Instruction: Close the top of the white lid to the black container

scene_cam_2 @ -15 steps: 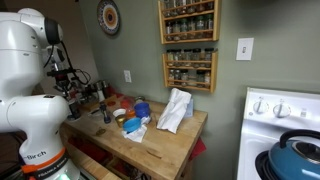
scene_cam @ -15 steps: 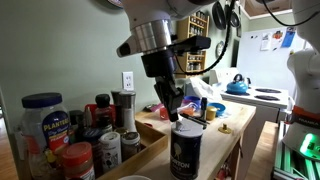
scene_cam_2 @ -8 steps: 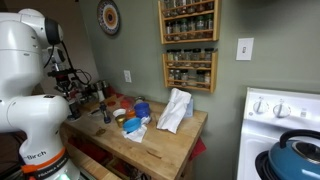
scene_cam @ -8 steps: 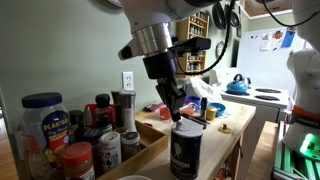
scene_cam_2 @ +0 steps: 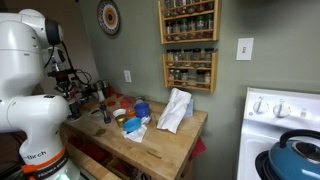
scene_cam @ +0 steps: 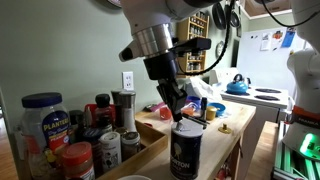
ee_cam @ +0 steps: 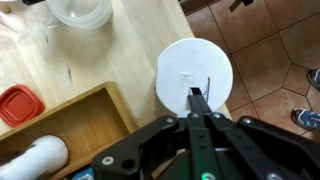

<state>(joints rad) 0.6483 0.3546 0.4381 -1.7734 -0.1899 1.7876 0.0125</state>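
Note:
The black container (scene_cam: 185, 150) with pale lettering stands upright at the front edge of the wooden counter. Its round white lid (ee_cam: 194, 72) fills the middle of the wrist view and looks flat, with a thin seam near its centre. My gripper (ee_cam: 197, 96) is straight above it, fingers pressed together, tips on or just over the near part of the lid. In an exterior view the gripper (scene_cam: 178, 113) points down onto the canister's top. In the other exterior view the container shows beside the arm (scene_cam_2: 40, 70).
A wooden tray (scene_cam: 140, 150) holds spice jars, a blue-lidded clear jar (scene_cam: 44, 118) and a red-lidded jar (scene_cam: 78, 158). A clear plastic tub (ee_cam: 80, 12) sits on the wooden counter (ee_cam: 120, 55). Floor tiles (ee_cam: 270, 60) lie beyond the counter edge. A stove with a blue kettle (scene_cam: 238, 84) stands behind.

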